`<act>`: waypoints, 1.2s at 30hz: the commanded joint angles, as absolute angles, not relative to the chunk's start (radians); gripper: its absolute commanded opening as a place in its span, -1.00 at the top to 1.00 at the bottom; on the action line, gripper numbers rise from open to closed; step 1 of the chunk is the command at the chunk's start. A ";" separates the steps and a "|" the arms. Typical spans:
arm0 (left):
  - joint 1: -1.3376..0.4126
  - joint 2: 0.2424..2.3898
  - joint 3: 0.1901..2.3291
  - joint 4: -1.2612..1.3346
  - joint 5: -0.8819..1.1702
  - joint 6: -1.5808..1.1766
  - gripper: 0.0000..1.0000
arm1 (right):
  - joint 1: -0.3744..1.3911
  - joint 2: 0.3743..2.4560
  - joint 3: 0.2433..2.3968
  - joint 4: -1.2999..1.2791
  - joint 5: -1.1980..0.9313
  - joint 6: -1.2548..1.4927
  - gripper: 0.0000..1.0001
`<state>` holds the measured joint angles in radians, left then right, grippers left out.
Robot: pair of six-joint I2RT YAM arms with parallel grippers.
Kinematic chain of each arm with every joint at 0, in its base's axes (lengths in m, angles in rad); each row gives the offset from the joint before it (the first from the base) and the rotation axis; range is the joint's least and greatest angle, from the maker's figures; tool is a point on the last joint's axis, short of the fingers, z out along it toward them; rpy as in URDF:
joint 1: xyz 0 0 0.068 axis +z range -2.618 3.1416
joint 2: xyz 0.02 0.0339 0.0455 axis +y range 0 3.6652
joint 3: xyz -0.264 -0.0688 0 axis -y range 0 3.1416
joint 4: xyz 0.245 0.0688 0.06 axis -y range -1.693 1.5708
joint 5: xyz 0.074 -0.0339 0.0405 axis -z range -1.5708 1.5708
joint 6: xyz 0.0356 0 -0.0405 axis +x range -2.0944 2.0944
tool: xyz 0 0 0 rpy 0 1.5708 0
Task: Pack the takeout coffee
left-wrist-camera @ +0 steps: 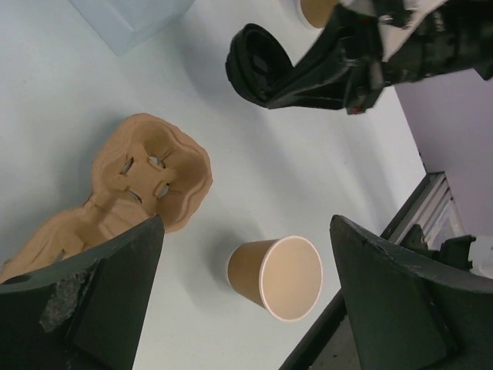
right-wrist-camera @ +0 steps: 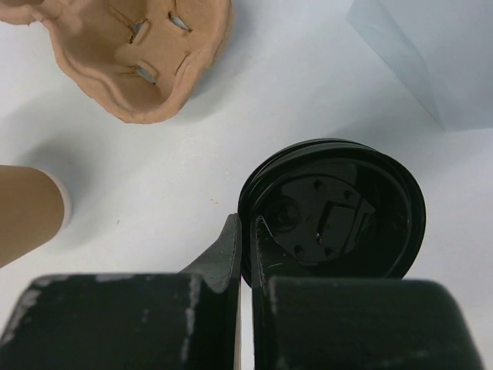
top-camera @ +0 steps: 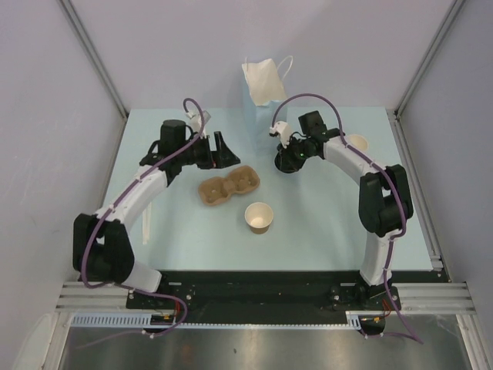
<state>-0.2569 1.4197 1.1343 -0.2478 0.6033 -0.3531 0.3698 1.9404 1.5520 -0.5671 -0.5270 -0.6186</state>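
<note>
The takeout coffee cup (top-camera: pixel 259 217) stands open and lidless on the pale table, in front of the carrier; it also shows in the left wrist view (left-wrist-camera: pixel 277 276) and at the left edge of the right wrist view (right-wrist-camera: pixel 27 212). Its round black lid (top-camera: pixel 289 162) (left-wrist-camera: pixel 254 65) (right-wrist-camera: pixel 339 208) is tilted, with my right gripper (top-camera: pixel 286 158) (right-wrist-camera: pixel 246 231) shut on its rim near the bag. My left gripper (top-camera: pixel 223 146) (left-wrist-camera: pixel 246 223) hangs open behind the carrier with nothing between its fingers.
A brown pulp two-cup carrier (top-camera: pixel 229 186) (left-wrist-camera: pixel 154 173) (right-wrist-camera: pixel 146 54) lies mid-table. The tall light-blue bag (top-camera: pixel 262 96) (left-wrist-camera: pixel 131 19) (right-wrist-camera: pixel 431 54) stands at the back. A second tan cup (top-camera: pixel 356 143) (left-wrist-camera: pixel 316 9) sits behind my right arm.
</note>
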 commanded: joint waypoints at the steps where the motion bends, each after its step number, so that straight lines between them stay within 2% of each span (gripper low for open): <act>1: -0.285 1.528 1.147 -0.120 0.611 -0.505 -0.82 | 0.348 1.913 1.566 -0.565 -0.589 -0.477 1.00; 11: -0.403 1.772 1.284 -0.037 0.575 -0.601 -0.56 | 0.348 1.924 1.562 -0.520 -0.624 -0.379 1.00; 12: -0.408 1.787 1.288 -0.016 0.607 -0.621 -0.49 | 0.347 1.922 1.560 -0.522 -0.624 -0.377 1.00; 15: -0.428 1.827 1.289 0.095 0.659 -0.695 -0.06 | 0.341 1.916 1.555 -0.522 -0.626 -0.374 1.00; 18: -0.449 1.864 1.305 0.117 0.672 -0.719 0.19 | 0.327 1.910 1.552 -0.528 -0.635 -0.367 1.00; 36: -0.509 2.057 1.462 0.092 0.644 -0.759 0.15 | 0.293 1.873 1.534 -0.568 -0.687 -0.379 1.00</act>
